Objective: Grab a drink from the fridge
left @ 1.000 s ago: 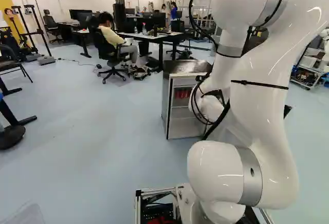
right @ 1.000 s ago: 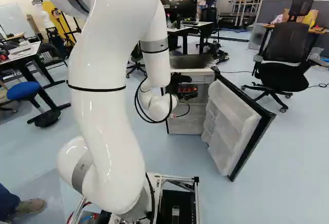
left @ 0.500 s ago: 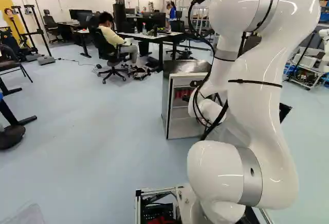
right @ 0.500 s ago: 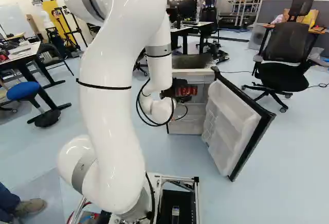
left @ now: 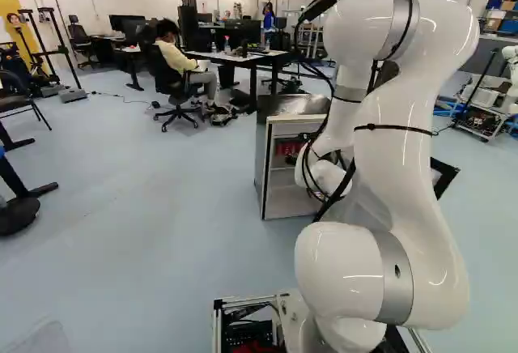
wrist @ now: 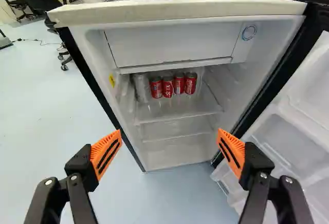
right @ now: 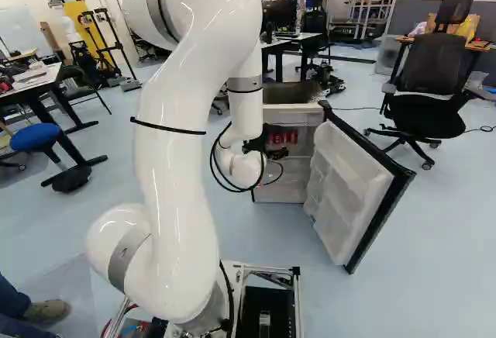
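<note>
The red cans [wrist: 173, 85], four of them, stand upright in a row on a glassy upper shelf [wrist: 177, 112] of the small fridge [wrist: 180, 11], just below its white freezer compartment [wrist: 169, 44]. Beside the row, at one end, is something pale and clear, perhaps a bottle or another can; it is too washed out to be sure. The fridge door [right: 353, 187] is swung wide, its racks facing the opening, so access looks settled and the step in hand seems to be the approach to a drink. The gripper [wrist: 169, 131] is in front of the fridge, fingers spread wide with nothing held between them, and the cans lie ahead of it, well apart from the orange pads [wrist: 106, 152]. Behind it the white arm [right: 174, 175] rises from the base and bends down toward the fridge. Next, the gripper should move in level with the shelf, under the freezer compartment, centre on one can and narrow its spread before closing. As the cans sit close together, a wide finger could knock a neighbour or catch the side wall.
</note>
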Robot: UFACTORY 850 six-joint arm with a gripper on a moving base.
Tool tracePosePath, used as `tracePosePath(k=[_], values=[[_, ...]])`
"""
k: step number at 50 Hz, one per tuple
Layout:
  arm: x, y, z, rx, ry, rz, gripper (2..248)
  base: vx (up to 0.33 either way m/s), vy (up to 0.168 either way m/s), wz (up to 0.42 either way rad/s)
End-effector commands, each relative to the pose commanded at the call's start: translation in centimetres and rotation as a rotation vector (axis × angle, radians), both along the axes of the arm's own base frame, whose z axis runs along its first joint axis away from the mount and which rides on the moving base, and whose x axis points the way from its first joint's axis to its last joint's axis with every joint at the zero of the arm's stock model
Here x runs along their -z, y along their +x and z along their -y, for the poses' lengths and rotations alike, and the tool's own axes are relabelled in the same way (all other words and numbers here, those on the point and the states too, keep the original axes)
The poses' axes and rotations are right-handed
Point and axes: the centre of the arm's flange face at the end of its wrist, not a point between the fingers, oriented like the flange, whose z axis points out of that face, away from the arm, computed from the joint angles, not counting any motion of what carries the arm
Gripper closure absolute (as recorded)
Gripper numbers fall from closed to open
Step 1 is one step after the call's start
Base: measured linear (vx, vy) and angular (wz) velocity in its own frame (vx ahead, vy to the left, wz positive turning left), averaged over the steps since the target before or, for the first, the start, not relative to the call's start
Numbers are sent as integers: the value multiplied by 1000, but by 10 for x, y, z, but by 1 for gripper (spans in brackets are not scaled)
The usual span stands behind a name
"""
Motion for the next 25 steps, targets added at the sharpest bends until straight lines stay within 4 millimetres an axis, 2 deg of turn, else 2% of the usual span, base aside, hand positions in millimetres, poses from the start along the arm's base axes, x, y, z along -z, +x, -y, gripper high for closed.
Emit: tracePosePath(k=[25], values=[[32,14,2,-6,11,-34,3,0,0,0]])
